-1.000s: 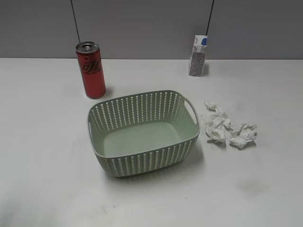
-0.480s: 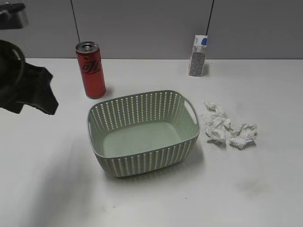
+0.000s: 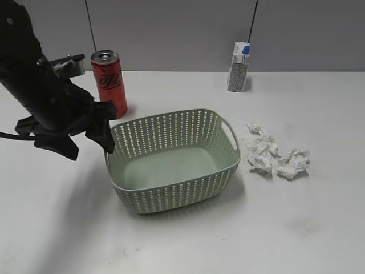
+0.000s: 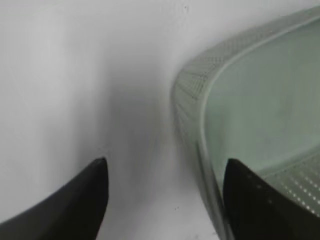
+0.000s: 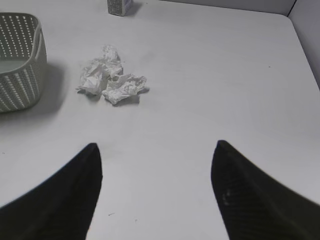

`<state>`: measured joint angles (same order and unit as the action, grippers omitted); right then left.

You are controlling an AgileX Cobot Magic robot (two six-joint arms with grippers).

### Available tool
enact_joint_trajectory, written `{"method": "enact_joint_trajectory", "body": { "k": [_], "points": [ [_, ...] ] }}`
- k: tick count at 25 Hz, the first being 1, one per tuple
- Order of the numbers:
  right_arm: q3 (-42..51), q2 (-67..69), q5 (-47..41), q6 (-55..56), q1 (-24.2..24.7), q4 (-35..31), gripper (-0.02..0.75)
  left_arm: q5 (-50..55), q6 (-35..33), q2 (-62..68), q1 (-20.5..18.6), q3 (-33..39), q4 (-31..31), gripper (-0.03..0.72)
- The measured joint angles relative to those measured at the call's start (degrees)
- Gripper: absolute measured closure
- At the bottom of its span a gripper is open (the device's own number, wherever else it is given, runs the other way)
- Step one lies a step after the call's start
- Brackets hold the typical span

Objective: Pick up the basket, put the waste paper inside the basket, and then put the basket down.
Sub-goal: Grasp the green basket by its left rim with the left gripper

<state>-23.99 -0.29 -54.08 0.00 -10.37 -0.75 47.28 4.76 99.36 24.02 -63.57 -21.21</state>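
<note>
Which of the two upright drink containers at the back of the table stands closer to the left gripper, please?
The red can, just behind the left gripper; the white carton with the blue cap stands far right.

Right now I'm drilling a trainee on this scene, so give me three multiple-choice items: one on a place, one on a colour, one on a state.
1. Where does the waste paper lie?
A. inside the basket
B. on the table, on the basket's right in the exterior view
C. behind the can

2. What colour is the can?
A. red
B. blue
C. green

3. How is the left claw?
A. shut on the basket
B. open, astride the basket's rim
C. holding paper

Answers: B, the wads sit on the bare table; A, its body is red; B, one finger shows over the basket's inside, the other outside.
</note>
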Motion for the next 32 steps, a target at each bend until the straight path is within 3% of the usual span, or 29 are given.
{"method": "enact_joint_trajectory", "body": {
  "k": [16,20,27,30,32],
  "points": [
    [0.0,0.0,0.0,0.0,0.0,0.0,0.22,-6.7,2.9,6.6,0.1,-0.1,-3.3,0.174],
    [0.0,0.0,0.0,0.0,0.0,0.0,0.22,-7.5,3.0,7.5,1.5,-0.2,-2.2,0.221],
    [0.0,0.0,0.0,0.0,0.0,0.0,0.22,-6.4,3.1,11.2,3.8,-2.7,-1.1,0.238],
    [0.0,0.0,0.0,0.0,0.0,0.0,0.22,-6.2,3.1,11.3,3.9,-3.9,0.0,0.284],
    [0.0,0.0,0.0,0.0,0.0,0.0,0.22,-6.0,3.1,11.3,3.9,-4.5,0.6,0.379]
  ]
}}
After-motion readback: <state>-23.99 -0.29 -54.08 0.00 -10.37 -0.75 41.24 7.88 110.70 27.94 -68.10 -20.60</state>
